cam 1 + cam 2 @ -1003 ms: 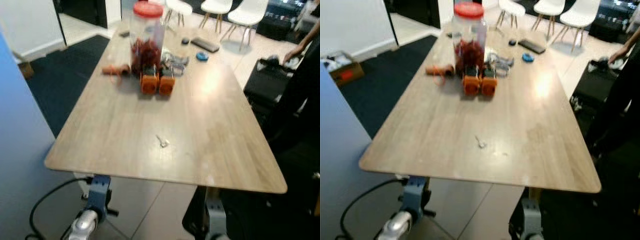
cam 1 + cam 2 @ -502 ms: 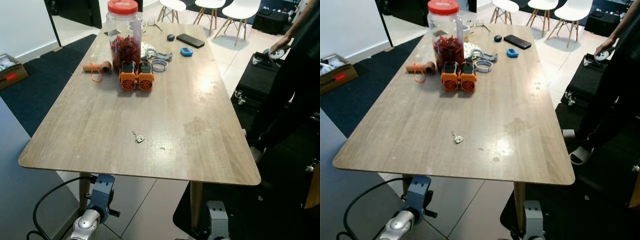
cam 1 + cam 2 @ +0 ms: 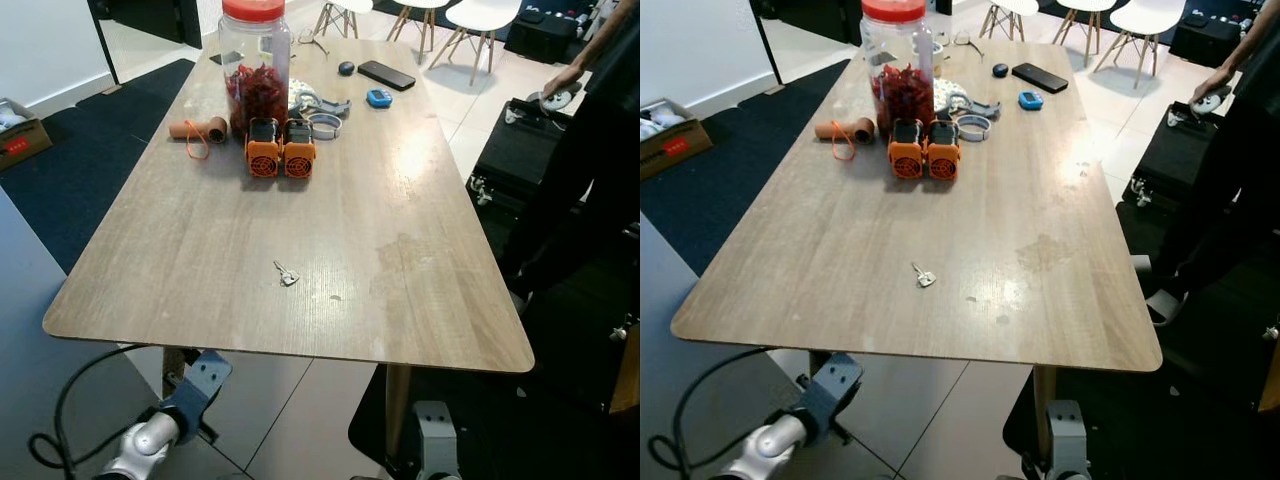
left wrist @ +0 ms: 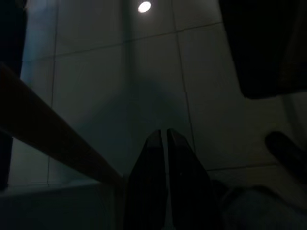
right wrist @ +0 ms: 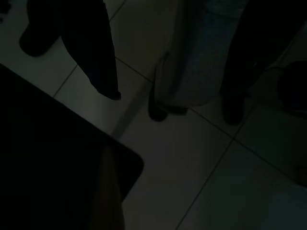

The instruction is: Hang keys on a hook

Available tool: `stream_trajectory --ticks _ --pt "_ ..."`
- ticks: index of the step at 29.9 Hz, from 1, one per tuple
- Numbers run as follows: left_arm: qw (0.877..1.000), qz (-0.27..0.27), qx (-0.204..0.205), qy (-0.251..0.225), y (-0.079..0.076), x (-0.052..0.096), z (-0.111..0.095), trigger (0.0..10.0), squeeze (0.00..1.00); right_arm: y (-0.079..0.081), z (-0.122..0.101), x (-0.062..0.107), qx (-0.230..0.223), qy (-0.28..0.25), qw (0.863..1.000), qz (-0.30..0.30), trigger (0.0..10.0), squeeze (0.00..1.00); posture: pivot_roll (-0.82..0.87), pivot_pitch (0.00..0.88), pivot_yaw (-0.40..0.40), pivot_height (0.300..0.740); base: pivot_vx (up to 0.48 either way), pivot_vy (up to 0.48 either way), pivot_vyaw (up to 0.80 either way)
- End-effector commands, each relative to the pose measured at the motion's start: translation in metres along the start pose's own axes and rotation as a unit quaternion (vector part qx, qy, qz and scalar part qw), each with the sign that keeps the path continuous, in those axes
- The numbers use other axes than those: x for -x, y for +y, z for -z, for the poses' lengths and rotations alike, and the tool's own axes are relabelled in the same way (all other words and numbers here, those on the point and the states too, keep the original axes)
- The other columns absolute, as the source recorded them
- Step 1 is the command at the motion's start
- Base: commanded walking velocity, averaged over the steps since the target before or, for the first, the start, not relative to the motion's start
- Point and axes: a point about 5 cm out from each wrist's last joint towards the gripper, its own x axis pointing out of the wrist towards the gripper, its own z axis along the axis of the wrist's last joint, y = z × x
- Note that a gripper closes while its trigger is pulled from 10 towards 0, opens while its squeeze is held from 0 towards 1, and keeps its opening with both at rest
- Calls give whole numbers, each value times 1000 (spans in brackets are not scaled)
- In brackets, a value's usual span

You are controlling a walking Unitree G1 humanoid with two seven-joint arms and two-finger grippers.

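- A small key (image 3: 286,273) is seen lying flat on the wooden desk (image 3: 420,220), toward its near edge and left of centre.
- A red-lidded jar (image 3: 256,62) and two orange devices (image 3: 281,161) are set well apart from it, near the far left edge.
- The left gripper (image 4: 165,143) is hung below the near edge over floor tiles, fingers pressed together.
- The right gripper (image 5: 163,91) is held low over dark floor, fingers spread.

Left arm (image 3: 150,438) now angled more sideways below table (image 3: 200,310).
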Motion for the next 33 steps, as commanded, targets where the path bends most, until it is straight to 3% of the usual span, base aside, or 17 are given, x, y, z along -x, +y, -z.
stream_trajectory --ticks 1,6,7,9,10,13,17,18,22,25,28,29,33 --pt "1000 -3 -10 -24 14 8 -3 10000 0 -6 5 3 -2 3 1000 8 10000 0 79 15 -43 740 0 0 0" --pt "1000 21 -12 -8 23 28 11 10000 0 -8 7 4 -1 4 1000 8 10000 0 82 19 -44 740 0 0 0" --pt "1000 -1 2 6 30 41 21 10000 0 -8 9 5 -2 6 1000 7 10000 0 87 26 -46 740 0 0 0" --pt "1000 -8 7 8 32 45 24 10000 0 -8 10 5 -2 6 1000 7 10000 0 87 26 -46 740 0 0 0" --pt "1000 -10 16 0 33 55 29 10000 0 -8 11 5 -3 8 1000 5 10000 0 88 27 -47 740 0 0 0" --pt "1000 -4 20 -8 32 60 30 10000 0 -8 11 5 -3 9 1000 5 10000 0 89 29 -48 740 0 0 0" --pt "996 46 42 -66 26 82 30 10000 0 -7 14 6 -3 12 1000 1 10000 0 95 35 -54 740 0 0 0" --pt "996 46 42 -66 26 82 30 10000 0 -7 14 6 -3 12 1000 1 10000 0 95 35 -54 740 0 0 0" --pt "989 82 44 -113 28 96 19 10000 0 -7 14 6 -2 14 1000 -1 10000 0 98 38 -57 740 0 0 0" --pt "983 100 38 -149 40 104 2 10000 0 -7 14 6 -1 14 1000 -1 10000 0 103 42 -59 740 0 0 0" --pt "979 113 34 -169 44 106 -9 10000 0 -8 13 6 -1 14 1000 -1 10000 0 104 45 -60 740 0 0 0" --pt "972 119 35 -200 49 108 -23 10000 0 -8 13 6 -1 14 1000 -1 10000 0 106 47 -61 740 0 0 0" --pt "961 113 49 -248 54 108 -44 10000 0 -7 13 6 -2 15 1000 -2 10000 0 108 51 -63 740 0 0 0"
